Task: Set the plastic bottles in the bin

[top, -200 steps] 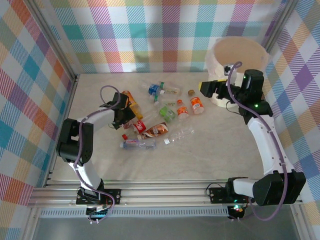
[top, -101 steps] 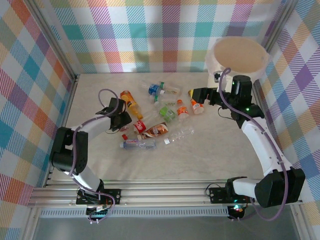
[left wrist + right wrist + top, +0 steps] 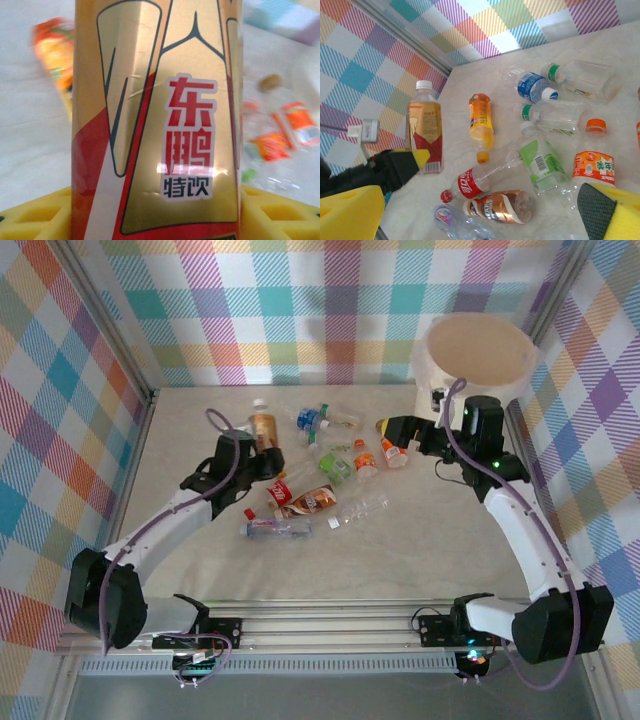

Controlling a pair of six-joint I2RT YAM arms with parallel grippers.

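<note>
My left gripper (image 3: 262, 452) is shut on a gold-and-red labelled plastic bottle (image 3: 264, 426) with a white cap, held upright above the table's left middle. In the left wrist view its label (image 3: 165, 125) stands between the yellow pads (image 3: 280, 215). The right wrist view has it at the left (image 3: 425, 132). Several other bottles lie in a loose pile (image 3: 325, 485): orange (image 3: 481, 120), red-labelled (image 3: 475, 182), copper-labelled (image 3: 500, 207), green-labelled (image 3: 542, 160). My right gripper (image 3: 392, 432) hangs open above the pile's right end, nothing between its pads (image 3: 350, 215). The cream bin (image 3: 478, 352) stands at the back right.
Checked walls close the table at the back and both sides. A metal rail (image 3: 330, 625) runs along the near edge. Bare tabletop (image 3: 420, 560) lies in front of the pile.
My left gripper has closed on the gold bottle and lifted it upright, moving toward the back. The right gripper moved slightly leftward and down, then held still.
</note>
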